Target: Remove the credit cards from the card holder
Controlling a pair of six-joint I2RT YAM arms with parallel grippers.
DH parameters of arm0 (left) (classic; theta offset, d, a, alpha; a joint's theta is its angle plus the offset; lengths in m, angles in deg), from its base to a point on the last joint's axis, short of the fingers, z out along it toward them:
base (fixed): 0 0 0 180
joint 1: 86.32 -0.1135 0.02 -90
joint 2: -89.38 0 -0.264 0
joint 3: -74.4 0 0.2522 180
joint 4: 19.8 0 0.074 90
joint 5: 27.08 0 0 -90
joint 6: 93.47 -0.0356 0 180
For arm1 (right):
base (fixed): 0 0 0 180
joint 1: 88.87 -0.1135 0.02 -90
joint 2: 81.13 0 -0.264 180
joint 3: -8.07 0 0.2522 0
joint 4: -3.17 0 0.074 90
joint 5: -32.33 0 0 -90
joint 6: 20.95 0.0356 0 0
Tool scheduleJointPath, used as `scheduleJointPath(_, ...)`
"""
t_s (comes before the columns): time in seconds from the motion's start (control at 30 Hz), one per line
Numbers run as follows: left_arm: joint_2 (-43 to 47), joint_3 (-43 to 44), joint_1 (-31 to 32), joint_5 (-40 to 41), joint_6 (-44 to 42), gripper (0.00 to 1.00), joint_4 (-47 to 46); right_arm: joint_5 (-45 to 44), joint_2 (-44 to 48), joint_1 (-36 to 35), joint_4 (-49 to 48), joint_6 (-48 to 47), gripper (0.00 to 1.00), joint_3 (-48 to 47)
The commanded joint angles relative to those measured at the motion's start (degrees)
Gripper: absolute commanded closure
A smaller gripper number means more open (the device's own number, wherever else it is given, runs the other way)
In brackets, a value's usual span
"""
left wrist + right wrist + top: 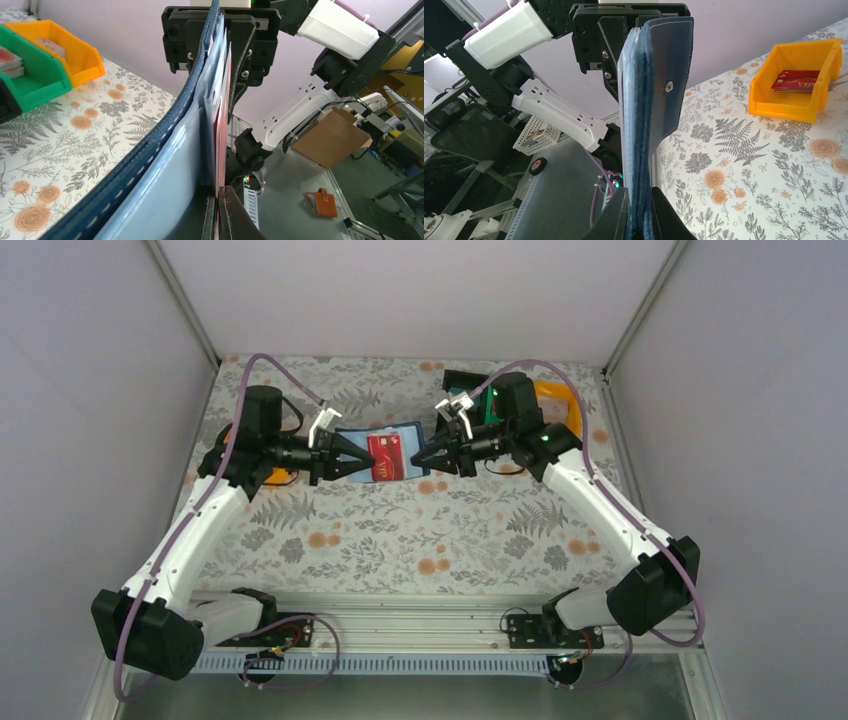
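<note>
Both claws are on the card holder (410, 440) at once. It's spread open between them over the far middle of the flowery tabletop (400, 530), with the light blue inside facing the overhead camera. It's lifted clear of the surface. The right claw (420, 457) is clamped tight on the right-hand edge, and its own wrist view shows the navy cover pinched between the fingers (616, 220), with the little closure tab (669, 100) and its snap hanging off to one side. The left claw (358, 462) comes in from the other side, squeezed fully together. From its wrist camera the fingers (240, 220) look closed on the thin edge of the red card (385, 452), while the blue lining seems to sit just outside the pinch. That red card is partly out of its slot and lies across the middle of the open holder. Some paler cards or pockets are stacked behind it, too edge-on to sort out. Off to the side is an orange bin (774, 107) with another red card (800, 80) lying in it, and a green bin (35, 85) sits near the far corner.
</note>
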State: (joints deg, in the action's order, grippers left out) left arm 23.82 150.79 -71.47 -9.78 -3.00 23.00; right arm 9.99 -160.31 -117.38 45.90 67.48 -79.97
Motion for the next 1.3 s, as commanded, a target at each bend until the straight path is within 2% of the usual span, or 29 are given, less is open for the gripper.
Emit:
scheduleJointPath(0.0,0.4,-2.7,-2.0,1.9,3.9,0.98,-4.1,1.6,1.2,2.1,-4.6,4.6,0.96,3.0)
scheduleJointPath(0.07,0.0,-7.0,-2.0,4.0,10.7,0.98,-8.6,-0.7,1.3,2.0,-9.0,8.3,0.94,5.9)
scheduleJointPath(0.13,-1.5,-13.4,-2.0,4.8,17.5,0.98,-14.9,-6.7,-0.6,2.1,-8.6,9.4,0.93,7.0)
scheduleJointPath(0.2,-4.4,-16.4,-2.0,5.3,19.7,0.98,-19.0,-10.2,-4.8,2.1,-9.2,11.3,0.9,9.1)
scheduleJointPath(0.3,-10.8,-16.3,-2.0,8.7,16.3,0.98,-18.5,-12.7,-10.0,2.2,-10.1,13.4,0.88,12.1)
scheduleJointPath(0.43,-21.7,-14.7,-2.0,10.6,13.6,0.98,-22.3,-17.4,-15.1,3.4,-13.7,15.9,0.71,16.3)
scheduleJointPath(0.5,-29.9,-13.1,-2.0,10.8,11.7,0.98,-22.8,-20.4,-19.0,4.4,-13.1,16.4,0.64,16.5)
scheduleJointPath(0.6,-39.0,-9.6,-2.0,11.6,6.4,0.98,-20.5,-24.3,-22.1,7.0,-12.0,17.2,0.61,16.0)
scheduleJointPath(0.7,-43.5,-8.9,-2.0,11.4,5.7,0.98,-20.8,-29.7,-21.6,7.1,-10.1,15.7,0.61,13.4)
scheduleJointPath(0.8,-43.7,-10.4,-1.9,10.3,6.6,0.98,-23.9,-23.0,-20.4,4.8,-11.1,11.5,0.56,11.0)
scheduleJointPath(0.9,-43.1,-10.7,-1.9,9.3,5.9,0.98,-25.3,-13.1,-20.5,3.7,-20.1,14.3,0.54,12.9)
scheduleJointPath(1.03,-42.8,-11.7,-1.8,8.9,5.1,0.98,-27.1,-14.3,-28.3,3.8,-21.5,16.7,0.57,9.0)
scheduleJointPath(1.27,-43.1,-11.6,-1.8,7.9,1.8,0.98,-26.2,-12.4,-37.1,3.8,-21.3,16.6,0.56,2.9)
